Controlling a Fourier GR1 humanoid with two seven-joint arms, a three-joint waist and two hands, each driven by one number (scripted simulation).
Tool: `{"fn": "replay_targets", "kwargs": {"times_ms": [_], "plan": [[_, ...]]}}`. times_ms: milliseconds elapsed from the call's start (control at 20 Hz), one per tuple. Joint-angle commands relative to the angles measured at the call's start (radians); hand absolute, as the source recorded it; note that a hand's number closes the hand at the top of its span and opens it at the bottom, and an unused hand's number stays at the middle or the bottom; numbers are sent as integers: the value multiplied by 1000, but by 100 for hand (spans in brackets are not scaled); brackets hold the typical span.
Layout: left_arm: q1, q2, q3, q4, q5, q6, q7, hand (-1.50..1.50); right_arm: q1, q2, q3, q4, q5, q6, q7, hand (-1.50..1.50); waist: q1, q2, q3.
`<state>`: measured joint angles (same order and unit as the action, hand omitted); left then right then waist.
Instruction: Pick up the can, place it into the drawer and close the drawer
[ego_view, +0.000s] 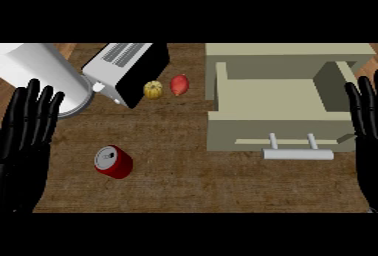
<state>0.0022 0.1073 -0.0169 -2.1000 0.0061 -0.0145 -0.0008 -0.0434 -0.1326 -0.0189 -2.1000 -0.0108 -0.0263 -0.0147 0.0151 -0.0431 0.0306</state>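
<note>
A red can (113, 162) with a silver top stands on the brown counter, left of centre. The beige drawer (277, 97) is pulled open at the right, its inside bare, with a white bar handle (297, 154) on its front panel. My left hand (26, 135) rests open at the left edge, fingers up, a short way left of the can and not touching it. At the right edge, beside the drawer's right wall, my right hand (364, 112) rests open with its fingers up.
A white toaster (125, 70) lies at the back left beside a large white cylinder (44, 75). A small yellow squash (153, 90) and a red vegetable (179, 84) sit between the toaster and the drawer.
</note>
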Motion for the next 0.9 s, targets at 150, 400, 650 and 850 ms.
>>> {"fn": "replay_targets", "kwargs": {"times_ms": [150, 400, 650, 850], "plan": [[60, 45, -57, -57, 153, -187, -73, -150, 18, 24, 21, -6, 30, -16, -16, -150, -12, 41, -32], [129, 137, -66, -20, 183, -215, 208, -150, 119, 49, 42, 63, 54, -55, 170, -150, -14, 44, -31], [213, 140, -65, -122, 196, -234, 250, -150, 209, 11, -23, 4, -30, 10, 172, -150, -16, 41, -30], [256, 127, -14, -144, 248, -261, 258, -150, 222, 19, -57, 44, -34, 21, 132, -150, -13, 42, -30]]}}
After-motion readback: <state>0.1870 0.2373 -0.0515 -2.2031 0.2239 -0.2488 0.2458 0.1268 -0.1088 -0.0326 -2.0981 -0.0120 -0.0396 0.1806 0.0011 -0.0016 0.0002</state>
